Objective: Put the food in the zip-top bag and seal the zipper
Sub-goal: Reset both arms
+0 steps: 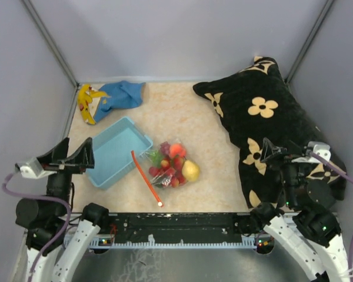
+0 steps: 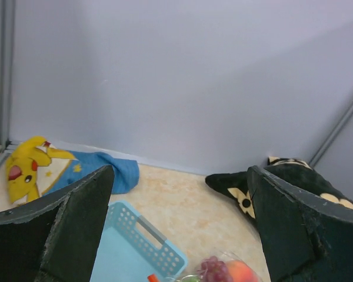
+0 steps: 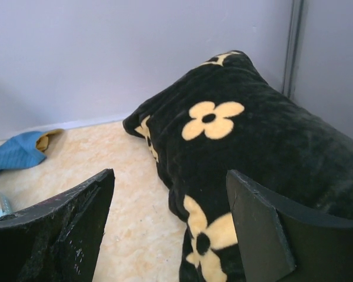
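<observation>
The clear zip-top bag (image 1: 169, 164) lies in the middle of the table with the food inside: a peach (image 1: 177, 150), a yellow pear-like fruit (image 1: 190, 170), red strawberries (image 1: 166, 173) and grapes. Its orange-red zipper (image 1: 145, 176) runs along the left side, ending in a white end piece (image 1: 160, 204). My left gripper (image 1: 72, 154) is open and empty, raised at the left, over the basket's left edge. My right gripper (image 1: 285, 150) is open and empty above the pillow. The left wrist view shows the dark grapes (image 2: 215, 269) and the peach (image 2: 242, 272) at its bottom edge.
A light-blue basket (image 1: 116, 151) sits left of the bag, also in the left wrist view (image 2: 135, 252). A black pillow with cream flowers (image 1: 265, 123) fills the right side (image 3: 253, 147). A yellow plush with blue cloth (image 1: 106, 98) lies at the back left.
</observation>
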Available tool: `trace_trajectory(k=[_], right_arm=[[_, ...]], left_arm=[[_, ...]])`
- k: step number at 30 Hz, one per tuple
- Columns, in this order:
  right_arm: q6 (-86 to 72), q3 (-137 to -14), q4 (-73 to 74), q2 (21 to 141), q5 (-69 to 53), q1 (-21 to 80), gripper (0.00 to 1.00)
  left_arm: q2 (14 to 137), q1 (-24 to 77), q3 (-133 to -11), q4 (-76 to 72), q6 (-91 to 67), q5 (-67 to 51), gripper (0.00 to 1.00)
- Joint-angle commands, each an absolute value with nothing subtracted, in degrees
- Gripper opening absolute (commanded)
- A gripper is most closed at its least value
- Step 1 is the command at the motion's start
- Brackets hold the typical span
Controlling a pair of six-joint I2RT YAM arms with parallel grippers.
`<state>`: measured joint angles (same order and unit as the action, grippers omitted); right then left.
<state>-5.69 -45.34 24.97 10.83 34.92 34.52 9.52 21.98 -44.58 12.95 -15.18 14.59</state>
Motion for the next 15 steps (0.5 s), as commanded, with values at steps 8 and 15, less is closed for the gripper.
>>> trace_trajectory(k=[8, 15], right_arm=[[-5.67, -39.69, 25.73, 4.92, 37.68, 34.10, 0.77], [-6.07, -40.00, 25.54, 4.83, 37.12, 34.10, 0.77]], left_arm=[[3.33, 21.66, -35.43, 13.91, -8.08, 22.49, 1.00], [3.24, 21.32, -34.83, 14.33, -7.40, 21.71, 1.00]])
